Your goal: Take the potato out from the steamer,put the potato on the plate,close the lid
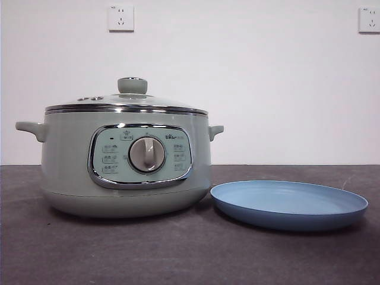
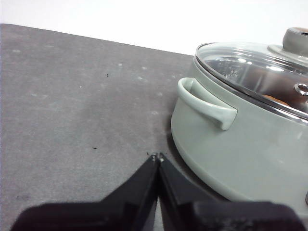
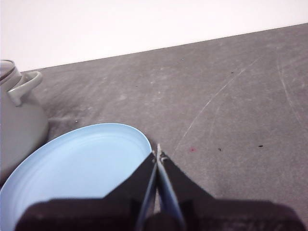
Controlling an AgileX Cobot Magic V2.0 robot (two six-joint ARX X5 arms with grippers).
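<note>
Nothing done yet: domed glass lid [image 1: 127,102] rested on pale-green round steamer [image 1: 124,172], orange potato [image 2: 278,99] inside, light-blue plate [image 1: 289,203] bare, left gripper [image 2: 157,157] and right gripper [image 3: 157,153] pressed together, holding nothing.

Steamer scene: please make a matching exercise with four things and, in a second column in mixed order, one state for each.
1. lid
2. plate
3. left gripper
4. potato

A. shut, beside the steamer
B. seen through glass
C. empty
D. on the steamer

Pairs: 1-D, 2-C, 3-A, 4-B
</note>
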